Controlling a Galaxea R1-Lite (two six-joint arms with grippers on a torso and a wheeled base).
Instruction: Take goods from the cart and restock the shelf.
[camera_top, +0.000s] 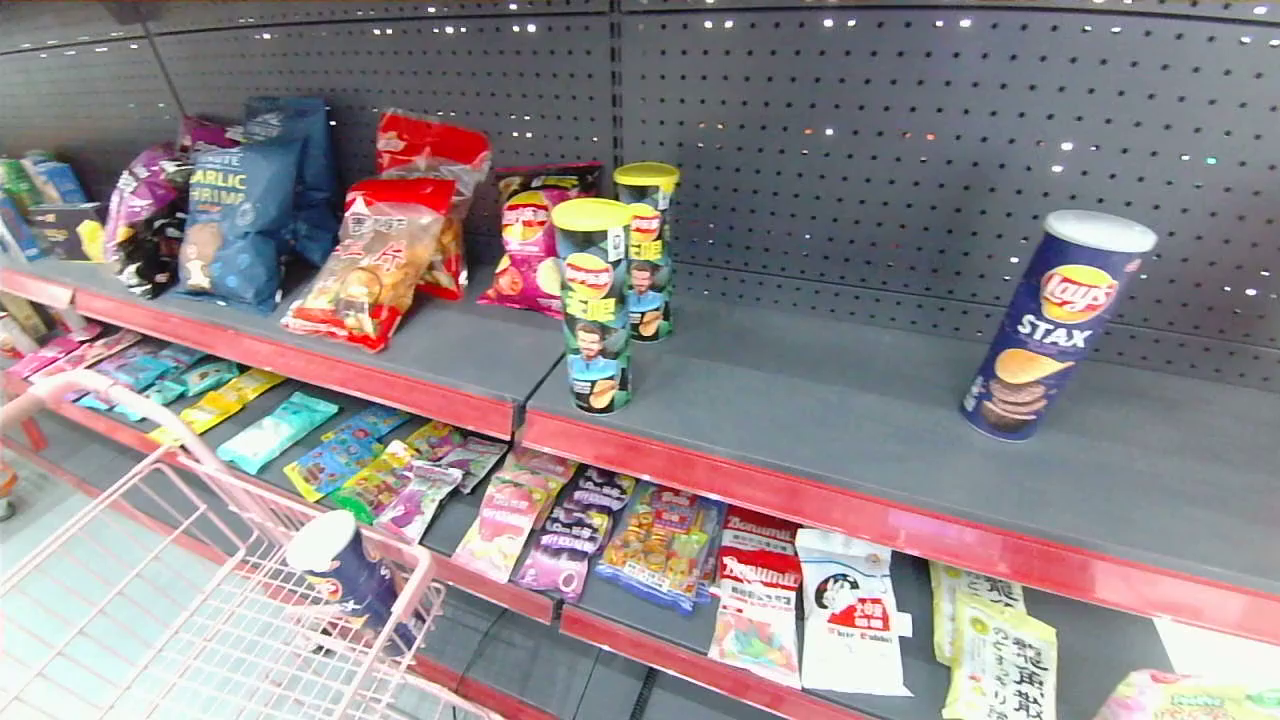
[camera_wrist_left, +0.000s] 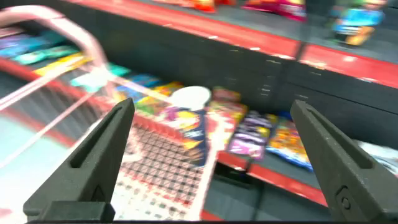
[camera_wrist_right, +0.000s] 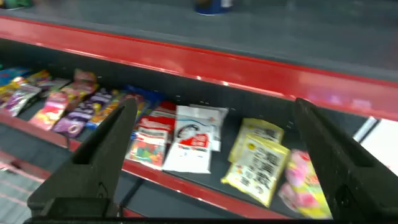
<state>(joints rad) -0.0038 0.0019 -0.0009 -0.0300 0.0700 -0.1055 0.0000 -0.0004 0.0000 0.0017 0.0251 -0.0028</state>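
Standing in cart (camera_top: 238, 492), blue canister (camera_top: 345, 572) — base hidden

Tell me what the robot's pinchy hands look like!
The left gripper and right gripper match: each has two flat, dark grey fingers, wide at the base and narrowing to blunt tips, with a matte look.

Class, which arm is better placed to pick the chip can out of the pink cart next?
Left. The left tool, open, faces the chip can in the pink cart; the right tool, open, faces snack packets on the lower shelf.
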